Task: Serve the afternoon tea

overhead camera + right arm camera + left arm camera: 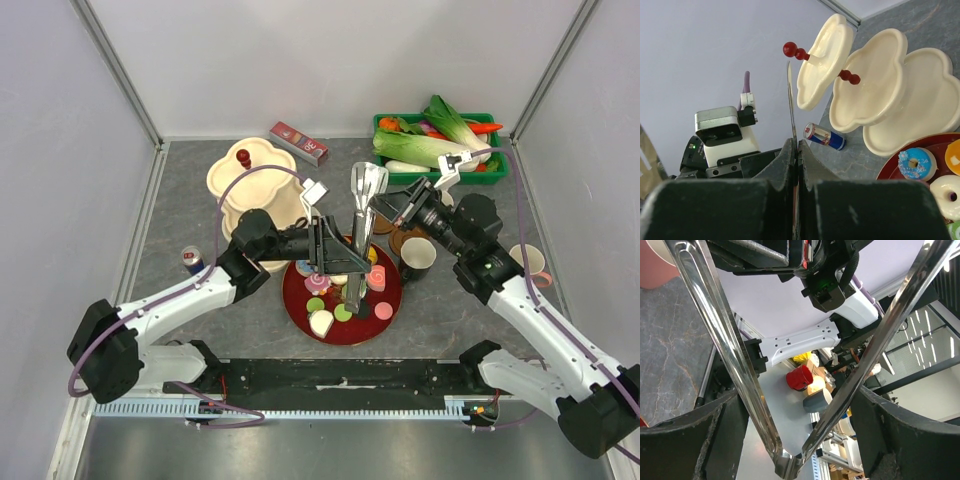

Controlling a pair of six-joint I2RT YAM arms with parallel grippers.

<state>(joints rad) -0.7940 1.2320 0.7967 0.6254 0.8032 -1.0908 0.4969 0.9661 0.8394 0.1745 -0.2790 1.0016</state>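
Observation:
Metal tongs (362, 215) are held level over the red tray (292, 305) of toy donuts and sweets (377, 278). My left gripper (325, 245) reaches in from the left. In the left wrist view its fingers (725, 430) are open on either side of both tong arms (720, 340), which meet at the hinge at the bottom of the view. My right gripper (388, 210) is shut on a thin edge of the tongs (790, 100). A blue donut (914, 163) and others show on the tray. A black mug (417, 253) stands in front of a brown coaster (403, 238) right of the tray.
A cream three-tier stand (255, 180) is behind and left of the tray. A drink can (192, 260) stands at the left, a red box (298, 143) at the back. A green crate of vegetables (440, 145) sits back right. A pale mug (530, 262) stands far right.

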